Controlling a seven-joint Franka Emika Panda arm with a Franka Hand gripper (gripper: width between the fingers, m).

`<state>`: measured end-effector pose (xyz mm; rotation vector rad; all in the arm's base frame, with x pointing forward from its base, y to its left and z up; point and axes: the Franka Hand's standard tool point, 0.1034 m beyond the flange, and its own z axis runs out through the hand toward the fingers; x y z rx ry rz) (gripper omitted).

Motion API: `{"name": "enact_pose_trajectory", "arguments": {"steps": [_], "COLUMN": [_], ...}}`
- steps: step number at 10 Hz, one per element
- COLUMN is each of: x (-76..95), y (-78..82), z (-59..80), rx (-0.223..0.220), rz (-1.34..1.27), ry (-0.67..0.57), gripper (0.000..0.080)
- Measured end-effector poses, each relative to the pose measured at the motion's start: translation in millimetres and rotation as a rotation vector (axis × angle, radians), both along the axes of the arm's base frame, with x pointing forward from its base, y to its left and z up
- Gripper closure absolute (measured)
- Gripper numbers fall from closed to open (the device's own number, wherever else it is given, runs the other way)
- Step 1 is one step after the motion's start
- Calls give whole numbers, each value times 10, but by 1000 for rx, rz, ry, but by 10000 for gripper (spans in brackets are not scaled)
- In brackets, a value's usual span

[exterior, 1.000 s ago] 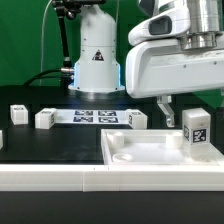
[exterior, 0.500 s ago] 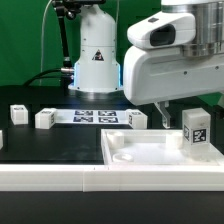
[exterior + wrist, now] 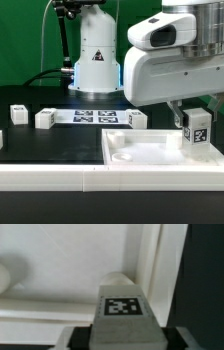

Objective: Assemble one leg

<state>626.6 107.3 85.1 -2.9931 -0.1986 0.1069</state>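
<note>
Leg (image 3: 196,127) is standing upright on the near corner of the big white panel (image 3: 140,152), the corner toward the exterior view's right. The panel itself is lying along the near edge of the desk (image 3: 40,140), reaching toward the desk's near corner on that same side. The gripper (image 3: 196,113) is hanging straight over the leg with one finger on each side of it. In the wrist view the leg's tagged face is filling the gap between the two grey fingers (image 3: 76,338), which are sitting just beside it, but I am not managing to tell whether they are squeezing it or only flanking it. By my reading the task is looking well along: the leg is already standing straight at its corner socket, so what is probably left is seating or twisting it home and letting go. How deep it is sitting is hidden. Around it, the marker board (image 3: 95,116) is lying toward the far edge of the desk in front of the robot base (image 3: 97,55), and loose white blocks (image 3: 44,118) are waiting on either side of that board, well apart from the panel. Nothing loose is blocking the gripper; only the panel's raised rim is running just beside the leg and is leaving little room for the finger there
</note>
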Motion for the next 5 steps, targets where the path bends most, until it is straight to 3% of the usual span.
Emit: {"name": "enact_pose_trajectory", "arguments": {"steps": [2, 5], "x": [1, -26], "y": [2, 47], "z": [-2, -3], "rx": [-1, -11], "rz": [-34, -394], "ry": [1, 3], "gripper": [509, 509]}}
